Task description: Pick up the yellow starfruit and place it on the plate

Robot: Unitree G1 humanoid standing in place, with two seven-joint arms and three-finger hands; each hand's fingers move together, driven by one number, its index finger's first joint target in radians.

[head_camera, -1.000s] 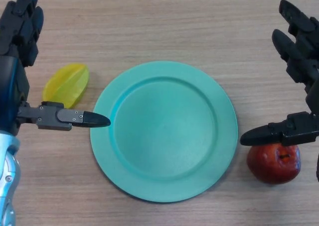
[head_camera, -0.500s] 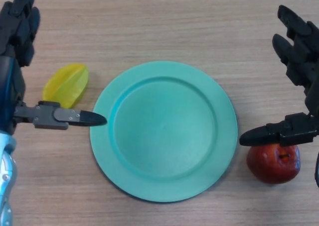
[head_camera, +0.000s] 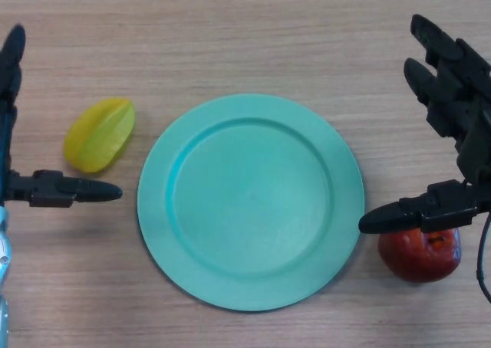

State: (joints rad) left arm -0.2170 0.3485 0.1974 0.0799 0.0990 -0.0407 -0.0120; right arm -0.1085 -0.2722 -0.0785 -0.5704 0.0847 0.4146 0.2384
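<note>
Reach step judged underway: starfruit (head_camera: 98,133) lies ungrasped between left robot hand (head_camera: 46,188) spread thumb and fingers; closing called for before carry to plate (head_camera: 249,202).

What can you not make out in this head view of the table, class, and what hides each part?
- Left hand: its palm is cut off by the left edge.
- Right hand: partly past the right edge.
- Red apple: its top is covered by the right hand's thumb.
- Underside of the yellow starfruit and green plate: hidden against the table.
</note>
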